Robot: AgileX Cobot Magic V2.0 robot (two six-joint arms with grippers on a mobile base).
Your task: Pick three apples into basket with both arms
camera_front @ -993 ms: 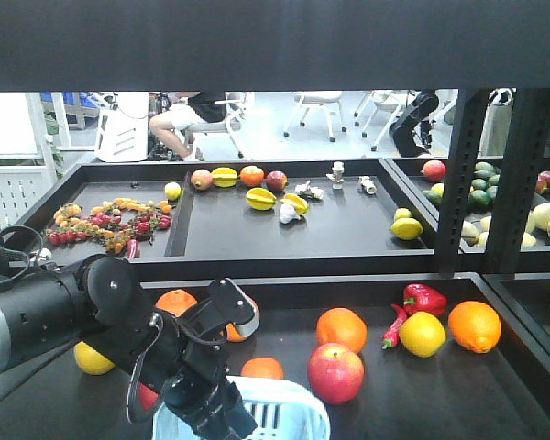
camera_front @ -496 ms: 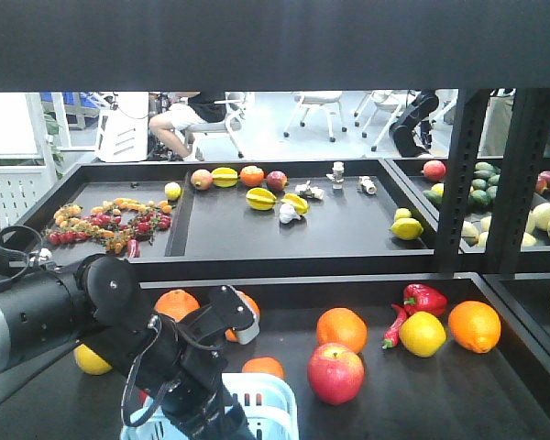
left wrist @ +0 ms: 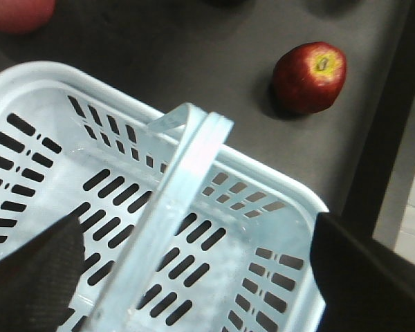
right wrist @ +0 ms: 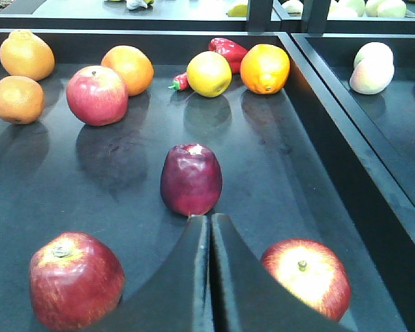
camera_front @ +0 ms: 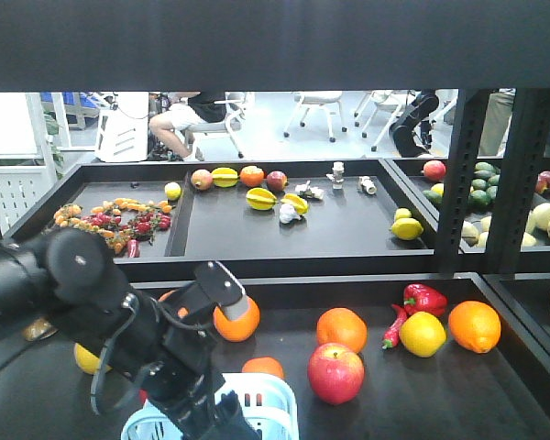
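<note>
The left gripper [left wrist: 194,225] hangs over the pale blue basket [left wrist: 48,90]. Its jaws are spread wide, with the basket's handle [left wrist: 194,149] running between them, and neither black finger visibly touches it. A dark red apple [left wrist: 310,76] lies on the black counter [left wrist: 214,55], just past the basket's corner. In the front view the basket sits at the near edge of the counter, under the left arm [camera_front: 82,293].

The right gripper [right wrist: 210,220] is low over the counter, its jaws pressed together and holding nothing. Just ahead of the tips sits a maroon apple [right wrist: 191,178]. A red apple [right wrist: 76,280] lies to the left of the jaws and a red-and-yellow apple [right wrist: 306,277] to their right, both close by. Farther back, a pink-red apple [right wrist: 97,95] rests beside an orange [right wrist: 127,69], with a lemon [right wrist: 209,73] and a red pepper [right wrist: 228,50] beyond.
</note>
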